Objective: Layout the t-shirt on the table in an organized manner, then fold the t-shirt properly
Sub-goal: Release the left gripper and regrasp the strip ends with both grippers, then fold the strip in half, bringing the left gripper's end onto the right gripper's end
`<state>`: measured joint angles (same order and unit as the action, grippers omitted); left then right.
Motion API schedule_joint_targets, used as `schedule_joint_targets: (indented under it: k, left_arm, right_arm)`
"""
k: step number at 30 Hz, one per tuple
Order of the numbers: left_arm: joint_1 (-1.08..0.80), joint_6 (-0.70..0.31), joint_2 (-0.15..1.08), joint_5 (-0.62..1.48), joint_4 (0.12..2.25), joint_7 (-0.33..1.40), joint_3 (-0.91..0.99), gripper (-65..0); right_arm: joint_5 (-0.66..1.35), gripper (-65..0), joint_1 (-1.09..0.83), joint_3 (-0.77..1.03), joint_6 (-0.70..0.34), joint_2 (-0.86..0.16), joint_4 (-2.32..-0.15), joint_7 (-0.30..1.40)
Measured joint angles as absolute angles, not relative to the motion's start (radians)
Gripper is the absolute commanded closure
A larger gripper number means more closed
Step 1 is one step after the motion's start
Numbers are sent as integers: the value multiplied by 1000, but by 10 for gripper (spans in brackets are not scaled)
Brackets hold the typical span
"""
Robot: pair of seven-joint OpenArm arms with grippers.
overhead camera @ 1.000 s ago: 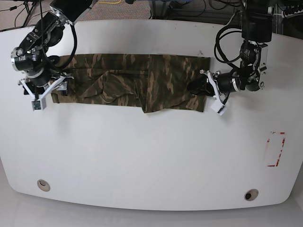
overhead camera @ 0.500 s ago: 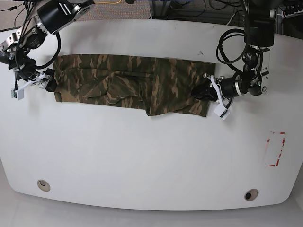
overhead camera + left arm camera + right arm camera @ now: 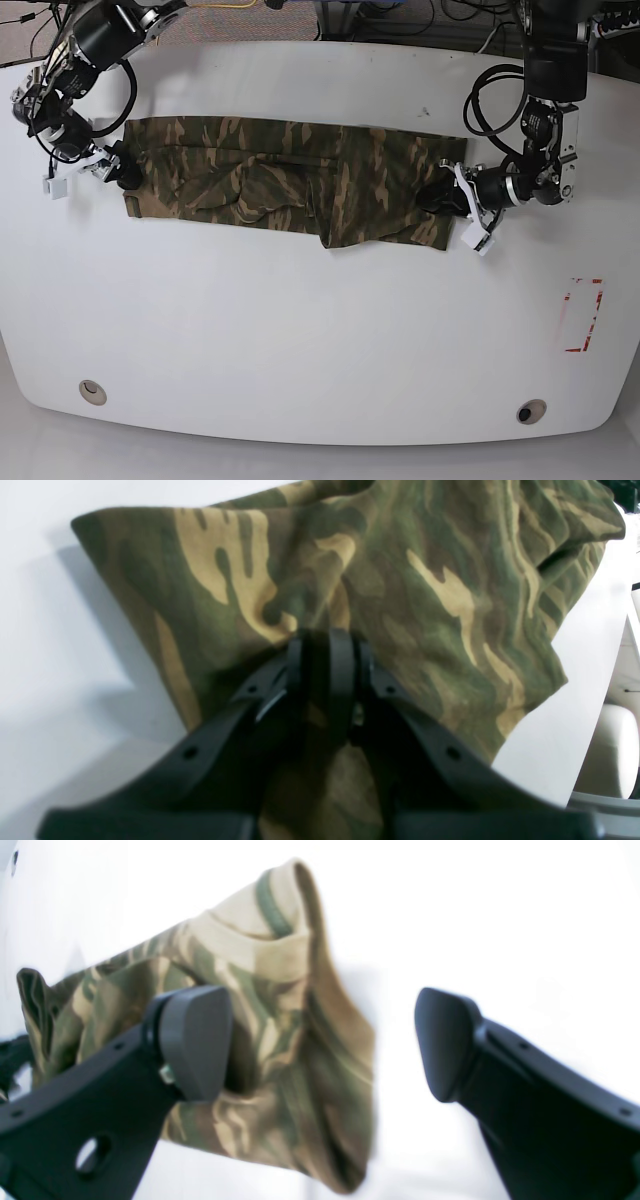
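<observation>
T-shirt [image 3: 285, 185] lies as long folded band across far half of table [image 3: 300, 330]. Left claw [image 3: 325, 645] clamped on right-end fabric — pinch point hidden by own fingers. Right claw [image 3: 325, 1040] spread wide at left end, holding nothing — wrist view blurred, collar edge barely readable.

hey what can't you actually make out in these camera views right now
- Left wrist: the left gripper fingertips, buried in the t-shirt.
- Right wrist: motion blur smears the cloth; whether the open right gripper touches it is unclear.
- Base: the folded shirt's underside against the table, and both grippers' jaws, too small.
</observation>
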<state>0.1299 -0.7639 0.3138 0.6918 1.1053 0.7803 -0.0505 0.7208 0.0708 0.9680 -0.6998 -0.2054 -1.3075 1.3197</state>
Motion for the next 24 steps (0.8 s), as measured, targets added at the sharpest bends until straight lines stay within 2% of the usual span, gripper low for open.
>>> schedule_joint_targets:
  k: [8, 11, 14, 15, 16, 18, 20, 22, 24]
  left_arm:
    - [130, -764, 311, 692, 1105, 780, -51, -61]
    - [129, -764, 311, 692, 1105, 780, -51, -61]
    - [126, -763, 311, 692, 1106, 780, -51, -61]
    - [124, -760, 311, 693, 1106, 779, -51, -61]
    - [122, -760, 311, 693, 1107, 775, -51, -61]
    - [120, -760, 311, 693, 1108, 770, -50, -61]
    - [119, -760, 311, 693, 1108, 767, -49, -61]
    - [119, -760, 311, 693, 1108, 766, -49, -61]
    - [119, -760, 311, 693, 1108, 766, -49, -61]
  right_arm:
    - [743, -545, 63, 880, -705, -95, -1374, 1316]
    - [749, -530, 55, 862, -707, -83, -1381, 1302]
    - [743, -398, 52, 844, -707, -91, -1382, 1296]
    - [735, -328, 52, 839, -707, -92, -1382, 1288]
    - [725, -285, 50, 835, -704, -93, -1382, 1283]
    - [703, -111, 47, 832, -699, -93, -1380, 1282]
    - [703, 0, 41, 831, -698, -92, -1379, 1280]
    - [701, 0, 35, 830, -697, -91, -1378, 1283]
    - [702, -32, 35, 830, -696, -94, -1382, 1285]
